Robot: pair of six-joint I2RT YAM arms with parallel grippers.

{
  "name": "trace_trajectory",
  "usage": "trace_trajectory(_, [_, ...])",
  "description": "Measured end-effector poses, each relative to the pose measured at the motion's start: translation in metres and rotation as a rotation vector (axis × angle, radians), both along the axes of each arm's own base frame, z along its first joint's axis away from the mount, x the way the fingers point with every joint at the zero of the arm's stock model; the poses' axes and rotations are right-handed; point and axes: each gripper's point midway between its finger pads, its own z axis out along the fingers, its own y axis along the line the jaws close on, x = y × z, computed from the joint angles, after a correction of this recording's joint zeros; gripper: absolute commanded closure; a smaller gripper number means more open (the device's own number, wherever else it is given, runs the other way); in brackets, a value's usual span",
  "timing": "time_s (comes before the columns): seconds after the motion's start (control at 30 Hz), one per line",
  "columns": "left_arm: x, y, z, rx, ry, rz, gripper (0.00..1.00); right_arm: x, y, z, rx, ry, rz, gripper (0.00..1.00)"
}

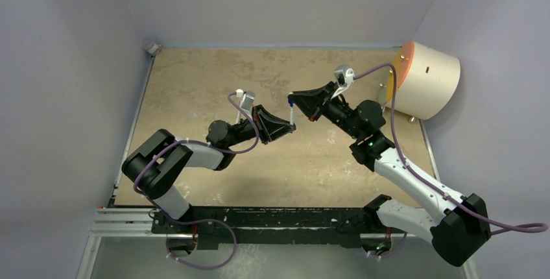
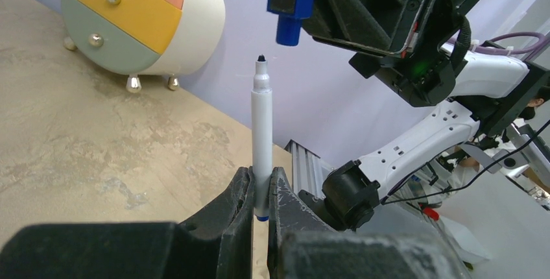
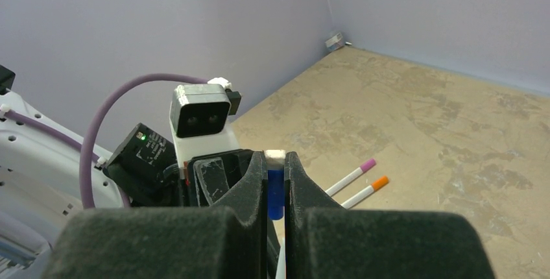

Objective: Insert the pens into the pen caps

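Two grippers [image 2: 261,175] [image 3: 276,162], three pens [image 2: 262,130] [image 3: 351,176] [image 3: 363,192], three caps [image 3: 275,194] [image 3: 368,164] [image 3: 381,180]

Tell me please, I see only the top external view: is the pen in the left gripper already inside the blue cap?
Observer: No. In the left wrist view the pen stands upright in the left gripper, its dark tip bare and apart from the blue cap above it.
Operator: Does the right gripper hold that cap?
Observer: Yes. The right wrist view shows the right gripper shut on it, with the cap between both fingers.
Operator: Where are the other pens?
Observer: Two lie side by side on the table, one with a pink cap, one with an orange cap.
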Motion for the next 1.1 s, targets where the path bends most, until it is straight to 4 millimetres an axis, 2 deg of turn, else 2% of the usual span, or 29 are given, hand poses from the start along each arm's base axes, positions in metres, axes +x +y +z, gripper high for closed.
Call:
trace_trajectory(0.2, [-0.003, 0.002, 0.009, -0.012, -0.029, 0.000, 1.00, 0.001, 0.001, -0.004, -0.003, 0.006, 0.003, 1.00])
trace_trajectory(0.8, [0.001, 0.003, 0.012, -0.018, -0.049, 0.025, 1.00, 0.000, 0.004, -0.011, -0.005, 0.026, 0.022, 1.00])
trace_trajectory(1.1, [0.007, 0.007, 0.023, 0.026, -0.142, 0.095, 1.00, -0.002, 0.004, -0.001, 0.039, 0.004, 0.028, 1.00])
